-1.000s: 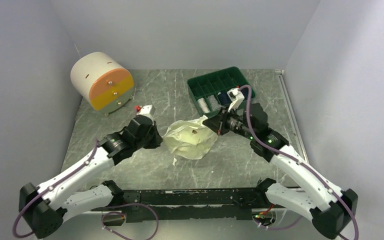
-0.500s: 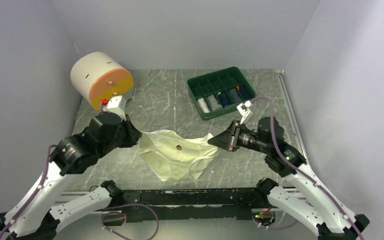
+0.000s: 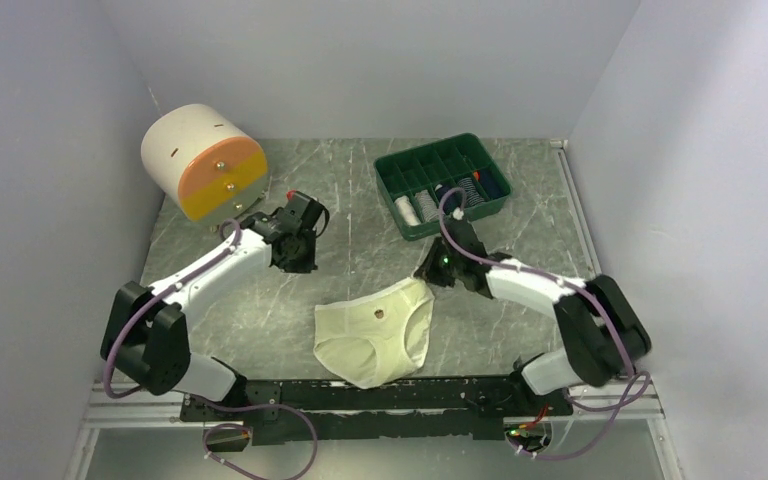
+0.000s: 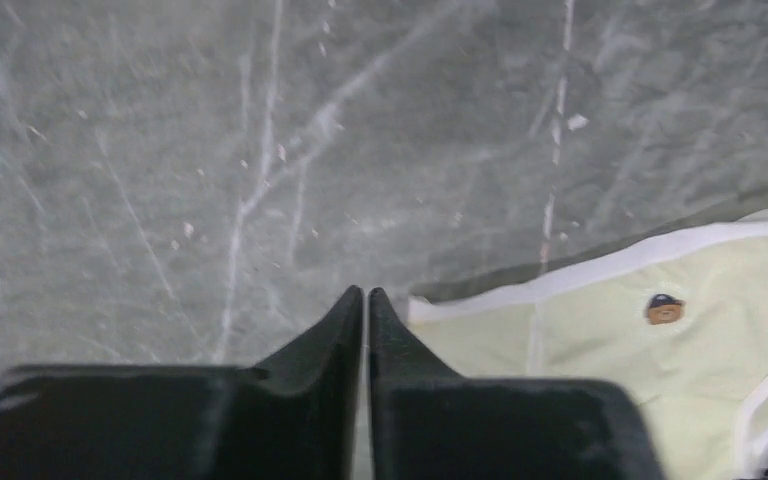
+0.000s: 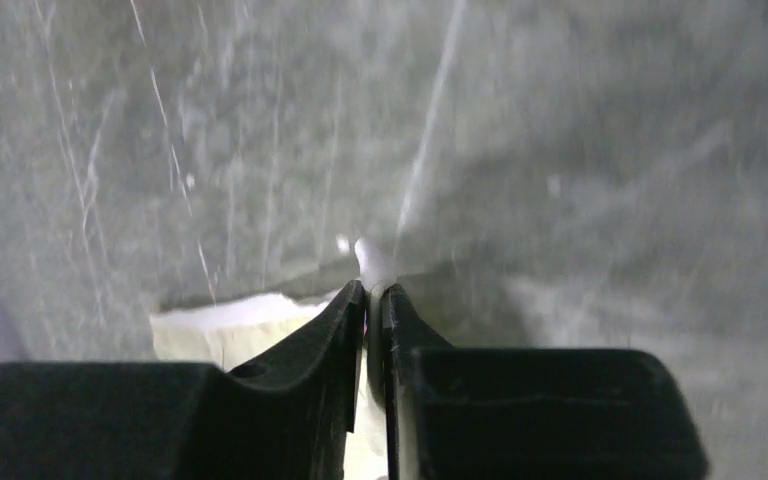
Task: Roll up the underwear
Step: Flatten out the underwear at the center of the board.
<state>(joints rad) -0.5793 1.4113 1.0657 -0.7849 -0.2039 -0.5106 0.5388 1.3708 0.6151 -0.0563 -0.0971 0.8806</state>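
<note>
The cream-white underwear (image 3: 373,330) lies spread flat on the grey marble table near the front edge, a small brown spot on its front. My right gripper (image 3: 430,276) is low at its upper right corner. In the right wrist view the gripper (image 5: 372,288) is shut on that corner, and a white bit of cloth (image 5: 372,258) sticks out past the tips. My left gripper (image 3: 296,258) hangs up and left of the garment, apart from it. In the left wrist view this gripper (image 4: 365,292) is shut on nothing, with the underwear (image 4: 610,340) just to its right.
A green divided tray (image 3: 438,150) with several rolled items stands at the back right, close behind the right wrist. A white and orange round drawer unit (image 3: 203,162) sits at the back left. Grey walls close three sides; a black rail (image 3: 380,395) runs along the front.
The underwear, held stretched between both grippers, has come down flat onto the table. The left gripper has let go and moved lower. The right gripper went down with its corner.
</note>
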